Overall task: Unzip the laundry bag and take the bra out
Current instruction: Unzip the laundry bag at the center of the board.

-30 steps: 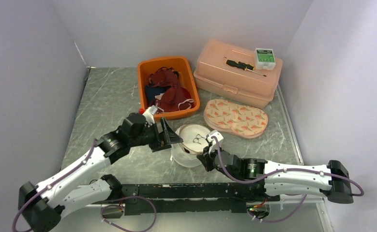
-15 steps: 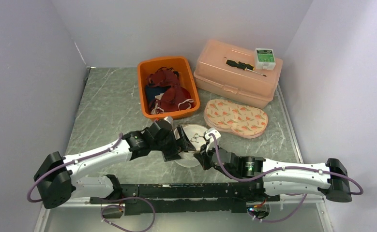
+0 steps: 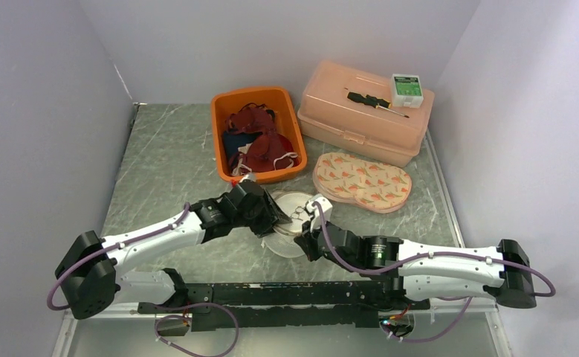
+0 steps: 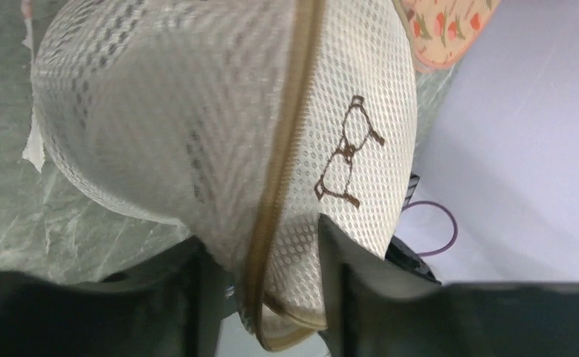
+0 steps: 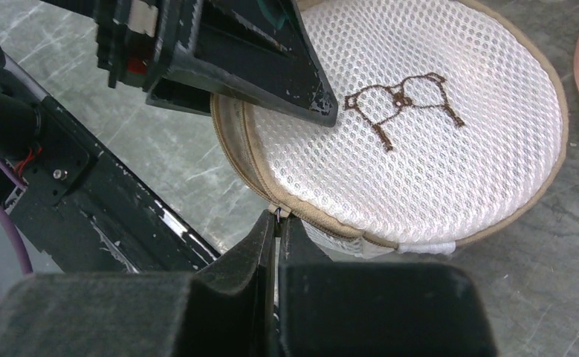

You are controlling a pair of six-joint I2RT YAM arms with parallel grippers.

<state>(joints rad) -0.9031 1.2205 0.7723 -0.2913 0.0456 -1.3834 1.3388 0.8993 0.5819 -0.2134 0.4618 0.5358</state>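
A round white mesh laundry bag (image 5: 450,156), embroidered with a brown bra outline, is seen lying on the marbled counter (image 3: 167,163) between the two arms, just in front of an orange bin (image 3: 217,134) of dark red garments. Its rim is straddled by the left end effector (image 4: 264,245), whose fingers are closing on either side of the tan zip band. Their lower parts are cut off by the frame edge. The right end effector (image 5: 276,223) is clenched on the small metal zipper pull (image 5: 278,211) at the bag's near edge, and most of the pull is hidden between the fingertips. The zip is shown partly open beside the pull; its far side is not seen. What is held inside cannot be made out through the mesh. From above, much of the bag is covered by both wrists.
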